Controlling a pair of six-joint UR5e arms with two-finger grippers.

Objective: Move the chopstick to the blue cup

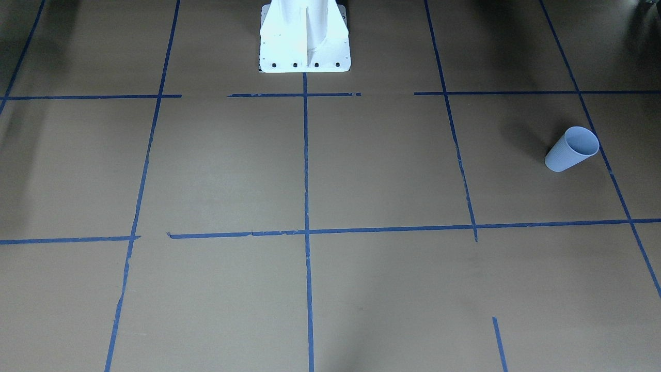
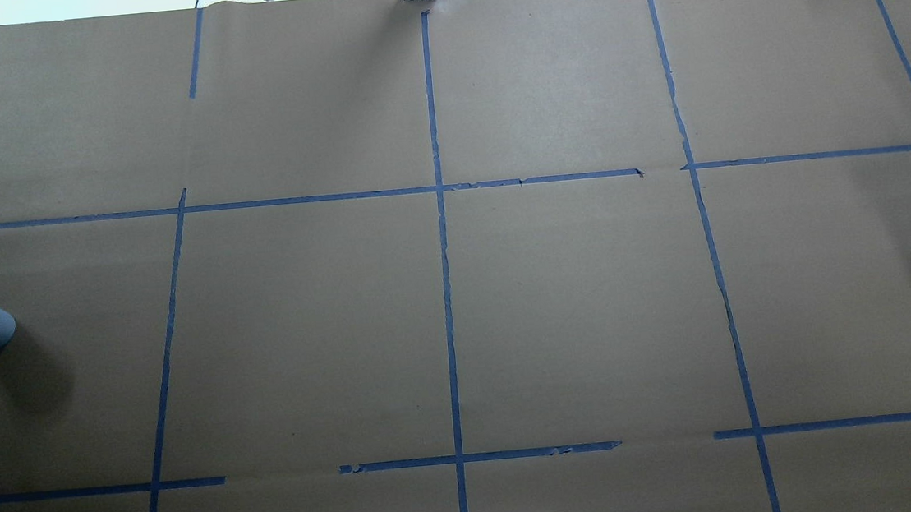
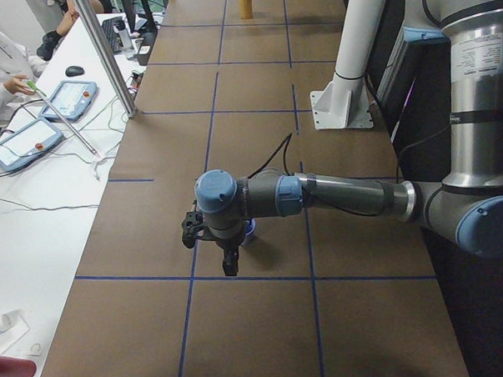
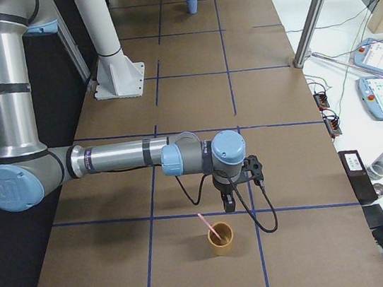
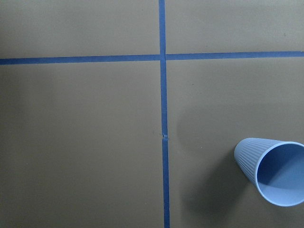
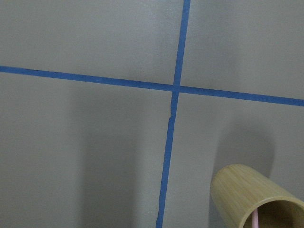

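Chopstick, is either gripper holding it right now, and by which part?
No. The chopstick leans free in the tan cup; the right gripper hangs above, apart from it.

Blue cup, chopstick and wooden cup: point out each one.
blue cup (image 1: 564, 155), front-facing view, ribbed side.
chopstick (image 4: 205, 221), right side view, shaft above the cup rim.
wooden cup (image 4: 220, 248), right side view, outer wall.
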